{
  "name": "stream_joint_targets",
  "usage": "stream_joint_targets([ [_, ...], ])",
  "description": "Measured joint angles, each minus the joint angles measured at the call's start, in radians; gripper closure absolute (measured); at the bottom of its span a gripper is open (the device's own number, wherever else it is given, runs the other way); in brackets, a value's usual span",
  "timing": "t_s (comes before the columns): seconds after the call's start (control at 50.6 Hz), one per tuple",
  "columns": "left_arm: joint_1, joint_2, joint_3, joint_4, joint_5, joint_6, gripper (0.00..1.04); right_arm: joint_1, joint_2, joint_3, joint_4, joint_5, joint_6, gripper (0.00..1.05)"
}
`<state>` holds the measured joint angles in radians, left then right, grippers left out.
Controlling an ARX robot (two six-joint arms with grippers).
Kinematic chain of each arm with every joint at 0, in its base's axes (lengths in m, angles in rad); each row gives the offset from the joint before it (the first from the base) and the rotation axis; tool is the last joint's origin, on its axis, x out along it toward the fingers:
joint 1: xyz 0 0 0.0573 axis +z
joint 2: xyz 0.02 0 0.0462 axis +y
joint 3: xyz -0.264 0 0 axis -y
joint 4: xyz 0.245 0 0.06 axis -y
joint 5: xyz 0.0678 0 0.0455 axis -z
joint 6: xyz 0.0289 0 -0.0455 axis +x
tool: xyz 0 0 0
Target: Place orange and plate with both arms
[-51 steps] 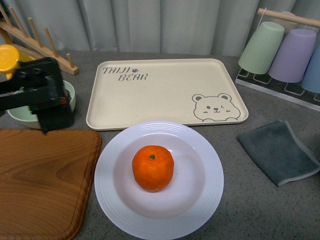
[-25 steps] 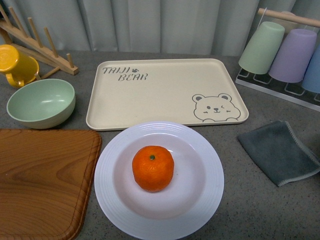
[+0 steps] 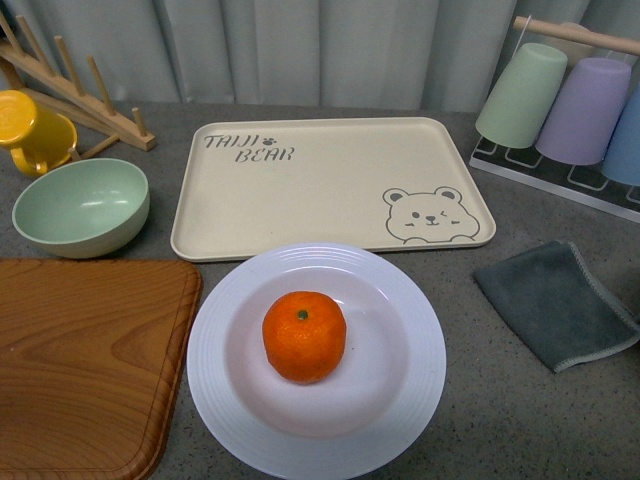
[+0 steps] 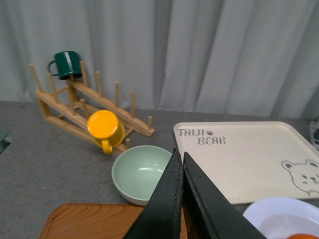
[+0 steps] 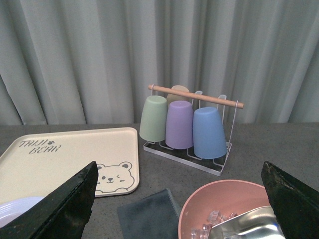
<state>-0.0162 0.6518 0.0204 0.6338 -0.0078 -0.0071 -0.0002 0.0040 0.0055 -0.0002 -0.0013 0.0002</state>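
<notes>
The orange (image 3: pixel 304 337) sits in the middle of the white plate (image 3: pixel 400 285), which lies on the grey table at the front centre. Neither gripper shows in the front view. In the left wrist view my left gripper (image 4: pixel 179 155) is shut and empty, held high above the green bowl (image 4: pixel 140 173); the plate's rim (image 4: pixel 279 214) and a sliver of the orange (image 4: pixel 305 236) show at the corner. In the right wrist view my right gripper (image 5: pixel 179 169) is wide open and empty, above a pink bowl (image 5: pixel 219 199); the plate's edge (image 5: pixel 15 208) shows at the corner.
A beige bear tray (image 3: pixel 330 180) lies behind the plate. A wooden board (image 3: pixel 85 360) is at the front left, a green bowl (image 3: pixel 80 207), yellow mug (image 3: pixel 30 125) and wooden rack (image 3: pixel 80 95) behind it. A grey cloth (image 3: pixel 555 300) and cup rack (image 3: pixel 570 110) are on the right.
Two seconds ago my left gripper showed at the left over the green bowl; it has withdrawn out of the front view. The orange and plate have not moved.
</notes>
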Motion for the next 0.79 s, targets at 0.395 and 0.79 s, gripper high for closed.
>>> stream_joint_targets([
  [0.395,0.014,-0.266,0.0,-0.246,0.005,0.0,1.01,0.0,0.0,0.0,0.0,0.0,0.0,0.09],
  [0.79,0.014,-0.414,-0.001,-0.391,0.005,0.0,1.01,0.0,0.0,0.0,0.0,0.0,0.0,0.09],
])
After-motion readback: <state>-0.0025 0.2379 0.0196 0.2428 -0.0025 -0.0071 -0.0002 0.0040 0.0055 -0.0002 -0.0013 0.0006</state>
